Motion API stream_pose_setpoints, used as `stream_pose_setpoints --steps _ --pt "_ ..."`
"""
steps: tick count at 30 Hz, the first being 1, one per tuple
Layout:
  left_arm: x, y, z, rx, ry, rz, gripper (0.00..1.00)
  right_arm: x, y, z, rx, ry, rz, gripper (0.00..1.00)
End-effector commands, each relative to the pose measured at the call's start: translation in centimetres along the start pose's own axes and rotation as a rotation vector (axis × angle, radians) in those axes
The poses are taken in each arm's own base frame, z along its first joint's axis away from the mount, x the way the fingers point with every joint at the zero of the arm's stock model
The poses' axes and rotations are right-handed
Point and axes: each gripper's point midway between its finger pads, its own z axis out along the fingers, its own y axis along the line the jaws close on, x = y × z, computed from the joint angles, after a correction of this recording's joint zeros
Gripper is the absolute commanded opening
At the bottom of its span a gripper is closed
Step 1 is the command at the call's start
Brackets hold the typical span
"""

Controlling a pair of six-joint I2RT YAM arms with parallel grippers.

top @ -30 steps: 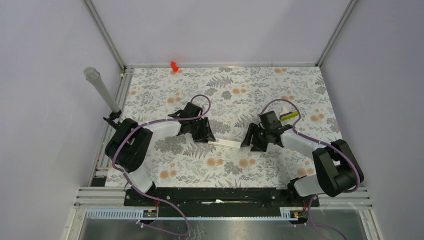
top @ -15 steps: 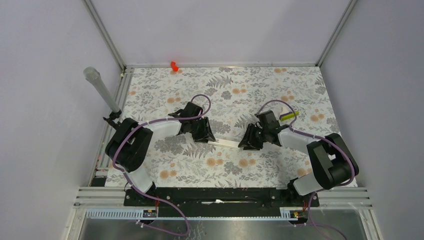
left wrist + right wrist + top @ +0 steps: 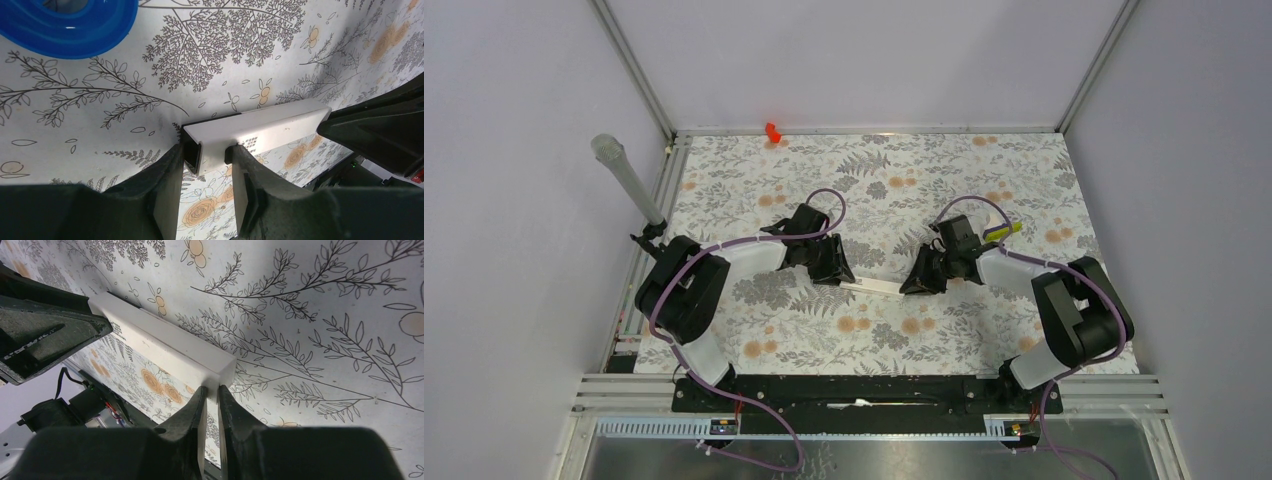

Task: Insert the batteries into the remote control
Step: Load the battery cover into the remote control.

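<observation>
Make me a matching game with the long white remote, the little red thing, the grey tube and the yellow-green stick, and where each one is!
Things:
1. slim white rectangular remote control
2. small red plastic piece
3. grey ribbed tube
4. thin yellow-green stick

Places:
A. beside the right arm
B. at the far edge of the floral table
C. between the fingers of the left gripper
D. left of the table, leaning

Pairs: 1-C, 2-B, 3-D, 4-A
</observation>
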Motion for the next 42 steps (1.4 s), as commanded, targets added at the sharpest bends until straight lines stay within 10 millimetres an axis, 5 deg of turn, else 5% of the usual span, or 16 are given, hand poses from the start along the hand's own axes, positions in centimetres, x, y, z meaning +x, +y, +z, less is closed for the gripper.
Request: stream_pose_setpoints --steps 1,6,17,28,42 --pt "4.2 6.7 1.4 -0.225 0.119 -0.012 0.16 1.8 -4.2 1.6 0.175 0.042 0.010 0.14" --pt "4.4 5.6 1.5 -0.155 0.127 -0.003 0.00 2.7 -3.9 2.9 0.192 0.062 -0.011 0.18" --pt "5.3 3.9 1.5 -0.019 0.164 0.036 0.00 2.2 -4.8 4.5 0.316 0.011 0.009 0.22" --pt "5.1 4.5 1.3 0.039 0.150 0.000 0.00 1.0 -5.3 3.9 0.453 -0.057 0.027 0.31" --pt "4.6 3.4 1.2 0.109 0.142 -0.020 0.00 1.8 -2.8 5.7 0.434 -0.057 0.088 0.32"
